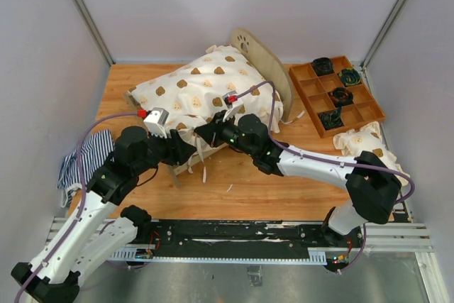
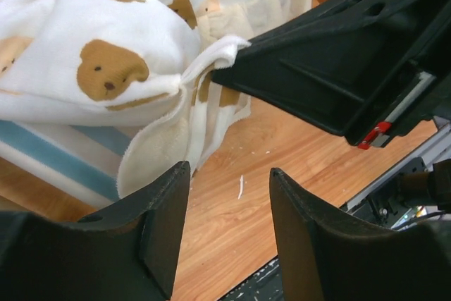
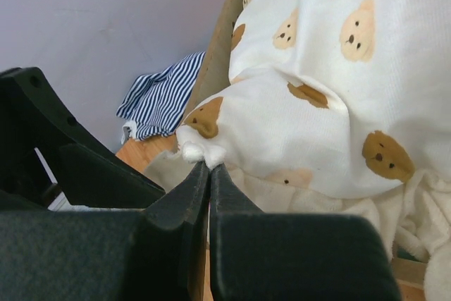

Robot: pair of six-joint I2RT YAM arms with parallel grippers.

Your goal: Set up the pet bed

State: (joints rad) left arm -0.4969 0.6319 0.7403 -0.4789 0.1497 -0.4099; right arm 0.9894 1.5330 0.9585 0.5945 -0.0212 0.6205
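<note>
Top external view: the pet bed (image 1: pixel 266 69) is sitting at the far middle of the surface (image 1: pixel 248 182), its headboard rising at the right end beside the wooden tray (image 1: pixel 301 76). A cream bear-print cover (image 1: pixel 195 86) is lying heaped over most of it. I am working at the bed's near edge with both arms.

My right end effector (image 3: pixel 209 168) is clamped shut on a small bunched corner of the cover, with the fabric puckering just above the fingertips. I judge that this pinch is lifting the hem clear of the frame so the cover can be drawn over the bed instead of sagging down its side.

My left end effector (image 2: pixel 229 172) is hovering just beside that corner with its jaws standing partly apart and nothing between them. It is aimed at the loose fringe hanging below the blue-and-white mattress (image 2: pixel 49 149), probably so it can take a second hold and spread the cloth.

A navy-striped cloth (image 1: pixel 89 154) is lying at the near left, well apart from the work. A second bear-print bundle (image 1: pixel 362 140) is resting at the right, near the tray.
</note>
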